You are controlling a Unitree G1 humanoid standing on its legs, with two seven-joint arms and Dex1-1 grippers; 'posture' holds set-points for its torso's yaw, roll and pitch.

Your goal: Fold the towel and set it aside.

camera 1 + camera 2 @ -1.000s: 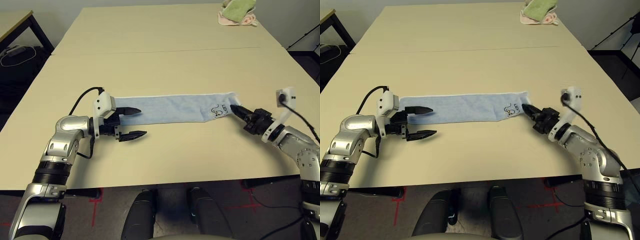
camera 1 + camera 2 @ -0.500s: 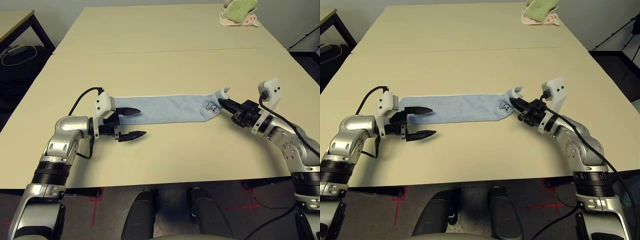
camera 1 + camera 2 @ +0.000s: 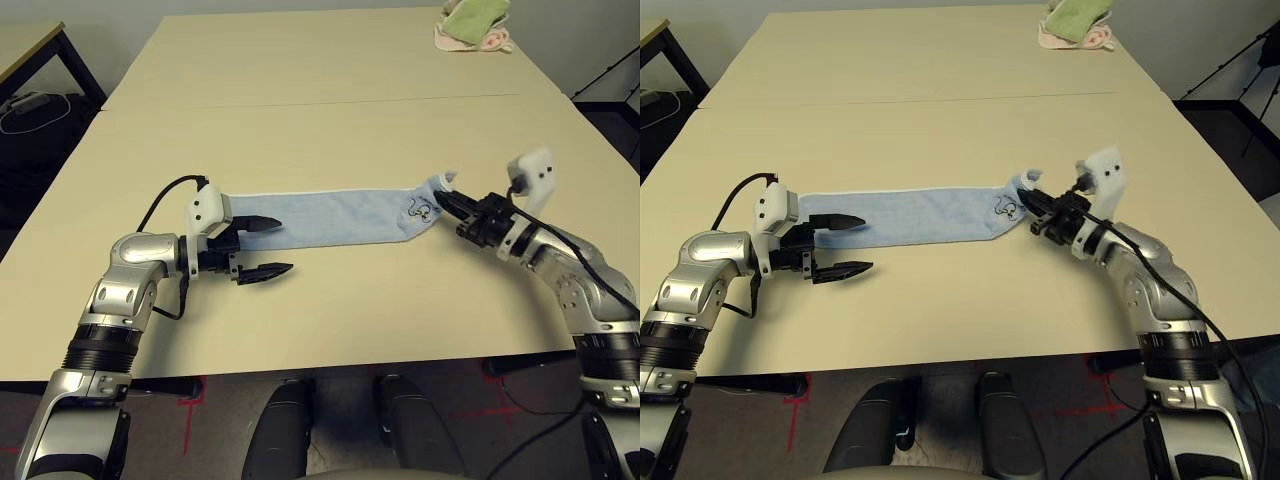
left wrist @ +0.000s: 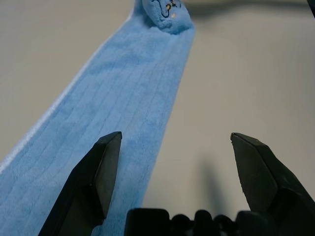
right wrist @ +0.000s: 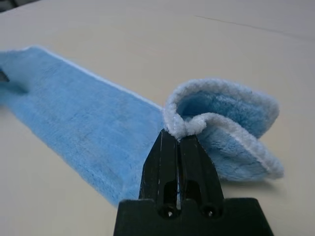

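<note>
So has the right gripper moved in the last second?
Yes. The right gripper, shut on the towel end, has pulled it toward the left gripper, which rests open.

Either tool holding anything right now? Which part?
Right tool pinches the light blue terry towel by its white-edged end, lifted and curled. Left tool open, holding nothing.

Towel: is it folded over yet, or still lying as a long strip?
Still a long strip. The towel lies flat along the table; only its end in the right gripper is lifted and curled.
</note>
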